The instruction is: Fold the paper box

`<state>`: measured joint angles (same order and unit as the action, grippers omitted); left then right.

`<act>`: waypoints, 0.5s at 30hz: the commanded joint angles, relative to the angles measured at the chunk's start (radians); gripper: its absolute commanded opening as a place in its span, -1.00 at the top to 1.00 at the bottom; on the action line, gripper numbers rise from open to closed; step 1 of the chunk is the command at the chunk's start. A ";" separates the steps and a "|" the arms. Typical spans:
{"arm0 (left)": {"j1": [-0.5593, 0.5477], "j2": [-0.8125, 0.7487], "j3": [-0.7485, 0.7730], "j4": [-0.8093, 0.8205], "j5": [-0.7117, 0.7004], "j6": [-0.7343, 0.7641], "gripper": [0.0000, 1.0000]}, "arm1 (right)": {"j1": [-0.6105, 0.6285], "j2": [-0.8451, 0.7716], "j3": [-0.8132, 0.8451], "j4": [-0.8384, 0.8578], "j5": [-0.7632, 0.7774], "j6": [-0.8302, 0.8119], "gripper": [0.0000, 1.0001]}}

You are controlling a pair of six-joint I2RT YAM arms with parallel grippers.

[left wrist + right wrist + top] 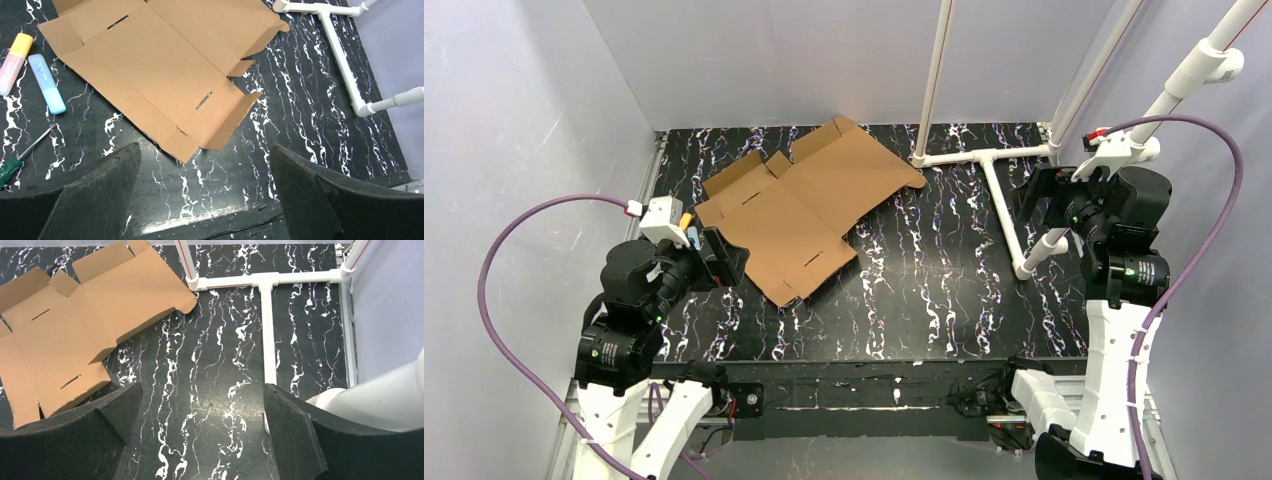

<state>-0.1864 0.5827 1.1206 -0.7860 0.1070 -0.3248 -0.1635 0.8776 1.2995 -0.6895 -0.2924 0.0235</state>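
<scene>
The paper box (804,205) lies flat and unfolded on the black marbled table, left of centre. It is a brown die-cut sheet with flaps and slots, and some far flaps stand slightly raised. My left gripper (721,257) hovers at the sheet's near-left edge, open and holding nothing. The left wrist view has the paper box (150,70) ahead of the left gripper (205,150), its near corner between the fingertips. My right gripper (1037,200) is open and empty at the right side, well apart from the sheet. From the right wrist, the paper box (65,330) lies to the left of the right gripper (202,387).
A pink-and-yellow highlighter (12,62), a blue highlighter (46,85) and a green-handled screwdriver (25,152) lie left of the sheet. A white pipe frame (994,190) stands on the table at the back right, close to the right gripper. Grey walls enclose three sides.
</scene>
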 commanded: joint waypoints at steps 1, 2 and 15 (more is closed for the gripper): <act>-0.004 0.000 -0.002 0.001 0.022 0.005 -0.99 | -0.005 -0.014 0.010 0.031 -0.006 0.026 -1.00; -0.004 0.001 -0.001 0.000 0.029 0.004 -0.99 | -0.005 -0.013 0.011 0.027 -0.010 0.029 -1.00; -0.005 0.015 -0.026 0.039 0.201 -0.018 -0.99 | -0.007 -0.023 -0.008 -0.012 -0.186 -0.043 -1.00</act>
<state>-0.1871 0.5827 1.1198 -0.7834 0.1822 -0.3328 -0.1635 0.8711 1.2995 -0.6941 -0.3267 0.0467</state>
